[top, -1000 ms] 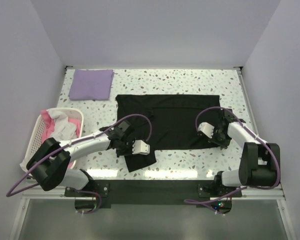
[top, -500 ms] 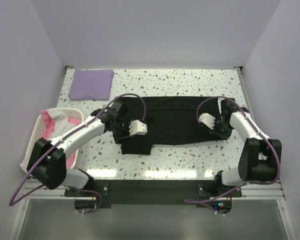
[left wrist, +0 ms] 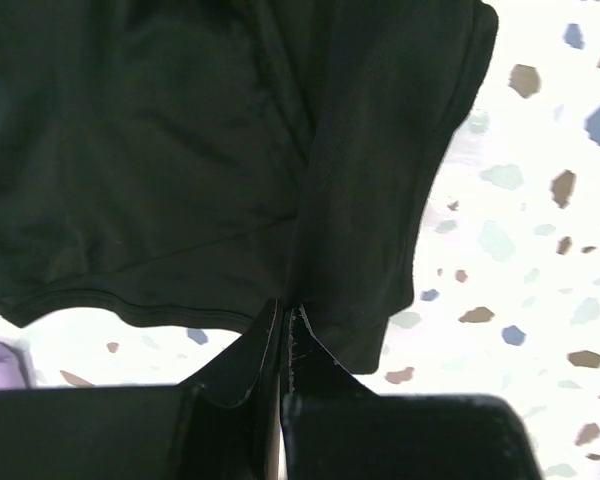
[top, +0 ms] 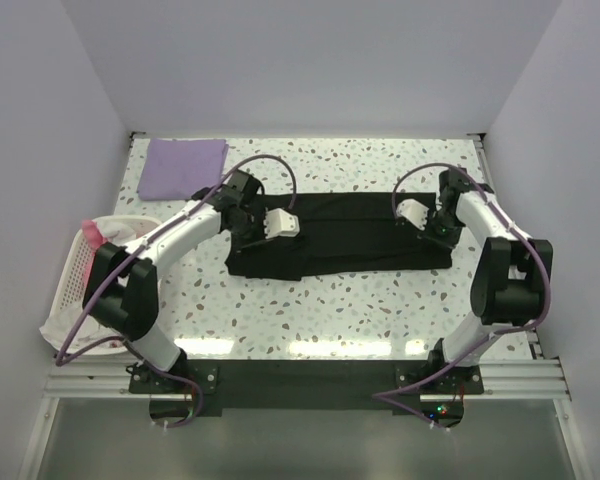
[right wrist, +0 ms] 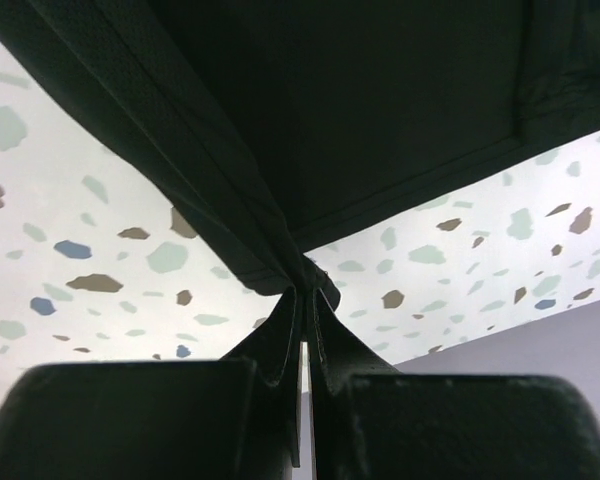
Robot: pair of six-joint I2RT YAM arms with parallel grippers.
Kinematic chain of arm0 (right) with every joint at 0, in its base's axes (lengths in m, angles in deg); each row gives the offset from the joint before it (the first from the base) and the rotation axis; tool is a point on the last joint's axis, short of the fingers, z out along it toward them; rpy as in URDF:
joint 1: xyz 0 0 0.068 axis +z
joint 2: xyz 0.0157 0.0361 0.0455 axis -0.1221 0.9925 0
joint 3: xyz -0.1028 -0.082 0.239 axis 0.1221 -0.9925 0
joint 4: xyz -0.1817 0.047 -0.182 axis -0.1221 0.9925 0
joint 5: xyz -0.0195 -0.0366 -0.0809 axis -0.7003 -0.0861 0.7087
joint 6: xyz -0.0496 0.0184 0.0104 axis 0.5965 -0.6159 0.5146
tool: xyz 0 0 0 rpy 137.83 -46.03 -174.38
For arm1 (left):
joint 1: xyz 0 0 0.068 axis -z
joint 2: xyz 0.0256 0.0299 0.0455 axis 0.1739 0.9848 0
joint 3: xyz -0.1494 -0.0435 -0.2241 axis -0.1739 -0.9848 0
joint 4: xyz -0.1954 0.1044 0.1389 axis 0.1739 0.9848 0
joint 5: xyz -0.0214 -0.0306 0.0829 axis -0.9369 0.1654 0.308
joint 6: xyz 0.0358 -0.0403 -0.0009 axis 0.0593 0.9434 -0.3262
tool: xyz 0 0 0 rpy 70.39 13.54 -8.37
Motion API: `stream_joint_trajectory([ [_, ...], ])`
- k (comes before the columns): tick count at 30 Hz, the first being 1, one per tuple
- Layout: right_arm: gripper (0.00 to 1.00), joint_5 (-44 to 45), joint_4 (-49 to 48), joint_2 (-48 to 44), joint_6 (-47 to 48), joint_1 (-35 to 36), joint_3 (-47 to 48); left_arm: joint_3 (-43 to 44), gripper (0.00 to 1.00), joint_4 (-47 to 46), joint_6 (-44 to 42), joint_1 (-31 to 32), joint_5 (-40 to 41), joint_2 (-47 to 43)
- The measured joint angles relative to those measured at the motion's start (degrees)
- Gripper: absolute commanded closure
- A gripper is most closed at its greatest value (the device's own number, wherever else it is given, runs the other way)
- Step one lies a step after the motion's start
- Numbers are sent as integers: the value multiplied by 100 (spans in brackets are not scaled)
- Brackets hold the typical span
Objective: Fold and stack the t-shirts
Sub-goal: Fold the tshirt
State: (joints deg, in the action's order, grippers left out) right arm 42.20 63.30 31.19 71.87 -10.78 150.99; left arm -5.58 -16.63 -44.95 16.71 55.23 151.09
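Observation:
A black t-shirt (top: pixel 345 240) lies folded lengthwise in a long band across the middle of the table. My left gripper (top: pixel 242 212) is shut on the shirt's edge at its left end; the left wrist view shows the black cloth (left wrist: pixel 230 160) pinched between the jaws. My right gripper (top: pixel 446 215) is shut on the shirt's edge at its right end; the right wrist view shows the fabric (right wrist: pixel 310 120) bunched between the jaws above the speckled table. A folded purple t-shirt (top: pixel 184 167) lies at the back left.
A white laundry basket (top: pixel 75 280) with pink and white garments stands at the left edge. The table (top: pixel 380 310) is speckled terrazzo, walled on the left, back and right. Purple cables loop over both arms.
Both grippers have carried the shirt's near edge away from me toward the back, folding the black shirt over itself into a narrower band.

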Motion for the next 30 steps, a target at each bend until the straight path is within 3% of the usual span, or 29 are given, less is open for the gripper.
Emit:
stream_joint_trajectory([
  [30, 100, 2, -83, 1134, 0, 0, 1003, 564, 100, -339, -201, -431, 28, 741],
])
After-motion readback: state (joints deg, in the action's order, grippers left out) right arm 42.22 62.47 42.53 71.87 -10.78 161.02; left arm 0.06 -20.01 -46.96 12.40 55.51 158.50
